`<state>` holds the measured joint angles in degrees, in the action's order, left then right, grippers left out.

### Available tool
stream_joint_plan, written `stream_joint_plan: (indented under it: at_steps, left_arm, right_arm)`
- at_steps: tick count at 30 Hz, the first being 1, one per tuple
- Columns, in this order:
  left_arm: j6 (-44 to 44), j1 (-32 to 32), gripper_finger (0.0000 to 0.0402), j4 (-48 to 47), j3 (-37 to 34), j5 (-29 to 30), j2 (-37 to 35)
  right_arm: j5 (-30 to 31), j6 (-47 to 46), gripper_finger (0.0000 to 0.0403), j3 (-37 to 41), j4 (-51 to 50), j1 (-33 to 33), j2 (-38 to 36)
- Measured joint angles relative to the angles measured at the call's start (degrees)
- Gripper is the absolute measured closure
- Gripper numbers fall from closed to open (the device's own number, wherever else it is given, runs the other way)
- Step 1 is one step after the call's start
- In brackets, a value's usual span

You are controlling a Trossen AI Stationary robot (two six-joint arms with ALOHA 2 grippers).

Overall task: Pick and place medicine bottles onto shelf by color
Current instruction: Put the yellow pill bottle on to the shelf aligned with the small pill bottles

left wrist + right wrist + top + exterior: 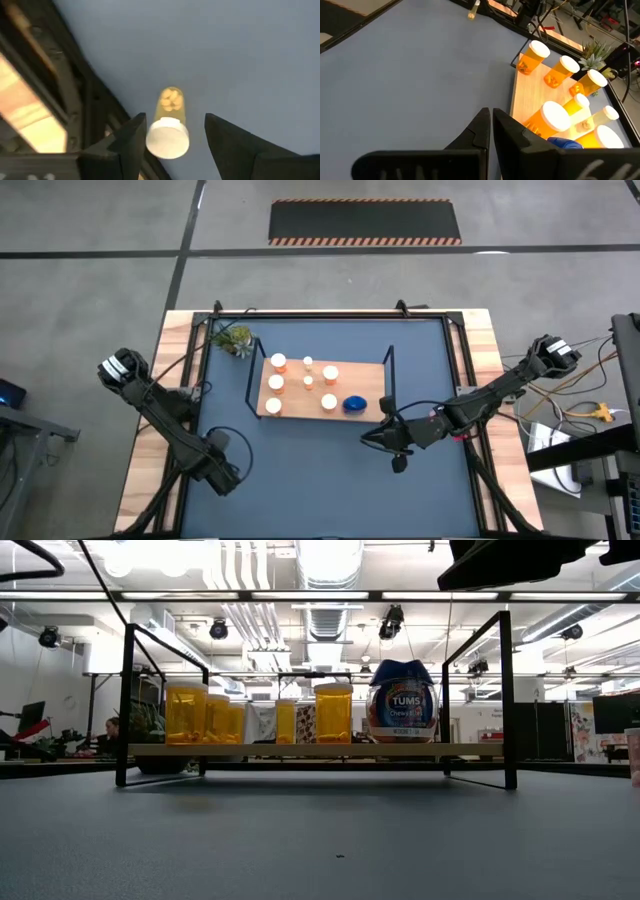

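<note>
The light-wood shelf [352,380] with black wire ends stands on the dark-blue mat. Several white-capped orange bottles [277,383] and tiny pale ones [308,363] stand upright on it, with the larger blue bottle [354,403] at its right near corner; the low view shows the blue bottle [400,700] too. My left gripper [226,472] hangs over the mat's left near part, open. Its fingers [131,140] stand on either side of a small pale-yellow, white-capped bottle [169,127] that stands upright on the mat. My right gripper [491,125] is shut and holds nothing, hovering just near-side of the shelf's right end.
A small green plant [237,339] sits at the mat's far left corner, beside the shelf. A black rail [330,311] frames the mat [300,470], with bare wood [150,440] outside it. Open mat lies between the two grippers, on the near side of the shelf.
</note>
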<state>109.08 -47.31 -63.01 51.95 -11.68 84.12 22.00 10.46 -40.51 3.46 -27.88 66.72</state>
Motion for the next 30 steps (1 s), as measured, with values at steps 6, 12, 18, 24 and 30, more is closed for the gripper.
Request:
stream_joint_plan:
  at_steps: [6,12,18,24,30]
  left_arm:
    - [-0.4,0.0,0.0255,1.1,-0.4,-0.2,0.0]
    - [-0.5,0.0,0.0310,1.1,-0.4,-0.3,0.0]
    - [-2.5,1.4,0.0312,1.6,4.2,-0.2,-0.1]
    - [-9.1,5.6,0.0298,7.0,13.3,3.5,-0.2]
    - [-25.8,12.6,0.0306,13.7,20.9,5.4,1.7]
  right_arm:
    - [0.0,0.0,0.0390,0.0,0.1,0.0,0.0]
    - [0.0,0.0,0.0390,0.0,0.1,0.0,0.0]
    - [0.0,0.0,0.0390,0.0,0.1,0.0,0.0]
    - [0.0,0.0,0.0390,0.0,0.1,0.0,0.0]
    - [0.0,0.0,0.0390,0.0,-0.2,0.0,0.0]
